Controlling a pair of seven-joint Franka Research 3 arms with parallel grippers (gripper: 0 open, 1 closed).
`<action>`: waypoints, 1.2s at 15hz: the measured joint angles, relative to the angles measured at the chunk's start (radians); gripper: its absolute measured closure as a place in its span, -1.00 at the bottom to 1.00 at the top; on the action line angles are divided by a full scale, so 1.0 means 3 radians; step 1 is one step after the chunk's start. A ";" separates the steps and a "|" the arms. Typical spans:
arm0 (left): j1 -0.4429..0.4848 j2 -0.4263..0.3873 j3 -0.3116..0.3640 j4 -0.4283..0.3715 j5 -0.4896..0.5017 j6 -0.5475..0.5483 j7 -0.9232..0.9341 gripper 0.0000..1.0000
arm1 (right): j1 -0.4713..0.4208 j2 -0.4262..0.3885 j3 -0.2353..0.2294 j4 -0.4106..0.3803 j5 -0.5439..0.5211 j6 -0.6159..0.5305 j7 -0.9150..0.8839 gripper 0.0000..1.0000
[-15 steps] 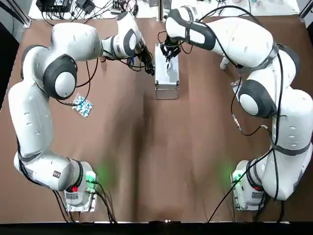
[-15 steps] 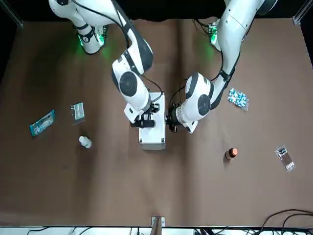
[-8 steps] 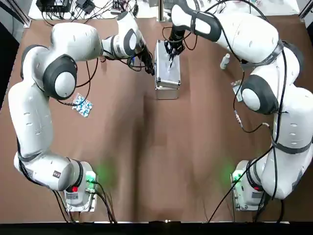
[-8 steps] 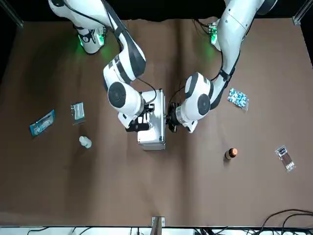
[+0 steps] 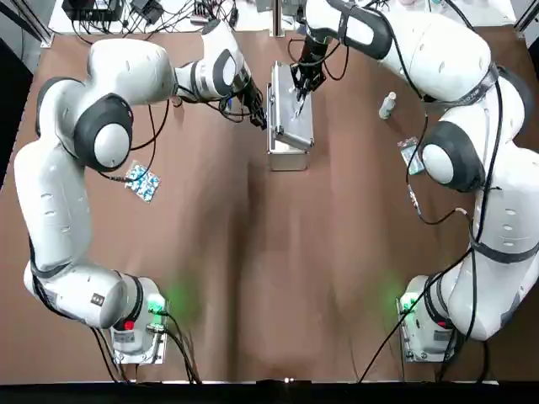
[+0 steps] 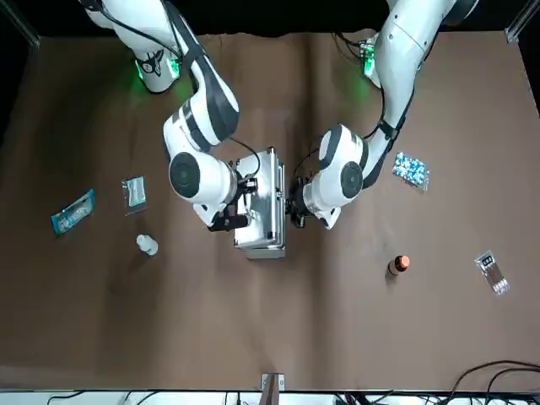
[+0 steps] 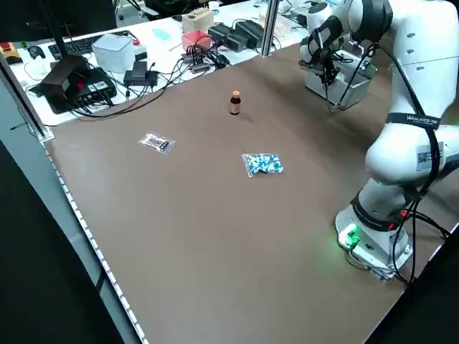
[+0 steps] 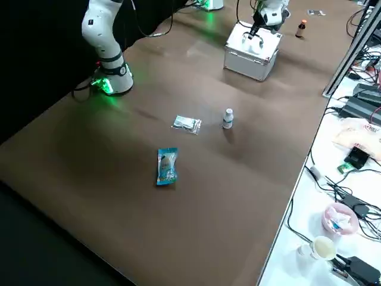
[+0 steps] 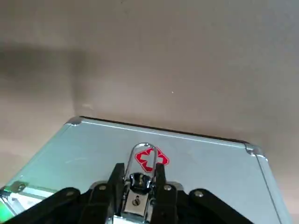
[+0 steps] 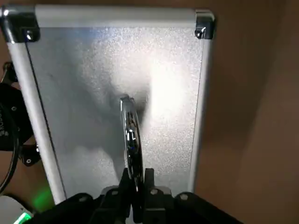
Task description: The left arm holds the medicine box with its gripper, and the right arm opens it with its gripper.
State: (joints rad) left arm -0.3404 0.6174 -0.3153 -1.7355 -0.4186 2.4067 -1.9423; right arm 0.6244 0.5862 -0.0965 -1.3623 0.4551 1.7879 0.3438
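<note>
Now you see the medicine box [image 5: 289,126] held from both sides.
Your left gripper [image 5: 259,118] pinches its latch [image 9: 138,184]; your right gripper [image 5: 300,89] pinches the handle [image 10: 131,135].

Medicine box [image 5: 290,118], at 12 o'clock on the table [image 5: 253,269], is showing matt, finely grained silver metal panels with smoother, brighter metal edging. Its handle [image 10: 130,130] and clasp [image 9: 140,183] are gleaming like polished chrome. The table is wearing a matt brown, cloth-like covering. The shells of the arms [image 5: 126,71] are shining as glossy white plastic. The fingers [image 9: 116,176] of the left pincer [image 9: 139,171] are looking matt black. A blister pack [image 5: 141,183] at 9 o'clock is glinting like foil.
</note>
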 joint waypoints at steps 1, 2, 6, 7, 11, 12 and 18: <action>0.0000 0.0000 0.0000 0.0000 0.0000 0.0000 -0.0001 0.38 | -0.0017 -0.0006 0.0000 -0.0016 0.0037 -0.0007 -0.0042 0.74; 0.0000 0.0000 -0.0001 0.0001 0.0000 0.0000 -0.0001 0.38 | -0.0037 -0.0008 0.0001 -0.0035 0.0090 -0.0007 -0.0102 0.74; 0.0000 -0.0002 -0.0003 0.0002 0.0000 0.0000 -0.0003 0.38 | -0.0116 -0.0014 0.0011 -0.0068 0.0209 -0.0054 -0.0249 0.74; 0.0000 -0.0002 -0.0003 0.0002 0.0000 0.0000 -0.0003 0.38 | -0.0139 -0.0018 0.0012 -0.0069 0.0223 -0.0087 -0.0282 0.74; 0.0000 -0.0002 -0.0003 0.0002 0.0000 0.0000 -0.0005 0.38 | -0.0231 -0.0050 0.0012 -0.0082 0.0233 -0.0220 -0.0345 0.74; 0.0000 -0.0002 -0.0003 0.0002 0.0000 0.0001 -0.0005 0.38 | -0.0259 -0.0061 0.0011 -0.0092 0.0232 -0.0256 -0.0377 0.74; -0.0001 0.0000 0.0004 0.0001 0.0000 0.0004 -0.0010 0.38 | -0.0474 -0.0117 -0.0047 -0.0252 0.0169 -0.0471 -0.0746 0.74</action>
State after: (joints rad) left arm -0.3407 0.6173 -0.3140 -1.7354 -0.4185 2.4078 -1.9452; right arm 0.4823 0.5512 -0.1107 -1.4378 0.5057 1.6465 0.1199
